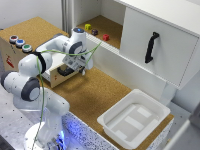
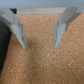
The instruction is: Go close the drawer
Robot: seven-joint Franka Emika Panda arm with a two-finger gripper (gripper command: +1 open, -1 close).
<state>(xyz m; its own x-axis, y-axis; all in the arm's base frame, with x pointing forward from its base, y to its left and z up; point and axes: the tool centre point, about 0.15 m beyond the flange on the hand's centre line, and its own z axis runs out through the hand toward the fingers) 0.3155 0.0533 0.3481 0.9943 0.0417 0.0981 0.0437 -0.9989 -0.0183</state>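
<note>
The white Franka arm's gripper (image 2: 39,31) is hovering over the cork tabletop (image 1: 95,92), fingers spread apart and gripping nothing. The small white-walled drawer (image 1: 56,74) with its light tan wooden front is standing open beside the gripper.

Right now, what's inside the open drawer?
The drawer shows white inner walls and no visible contents. The arm and gripper cover most of its interior in the exterior view, and the wrist view shows mostly cork surface, so it cannot be confirmed empty.

Drawer (image 1: 56,64): small box, white inner walls, light tan wooden front, small dark handle; pulled open, on cork surface, partly hidden by arm.
</note>
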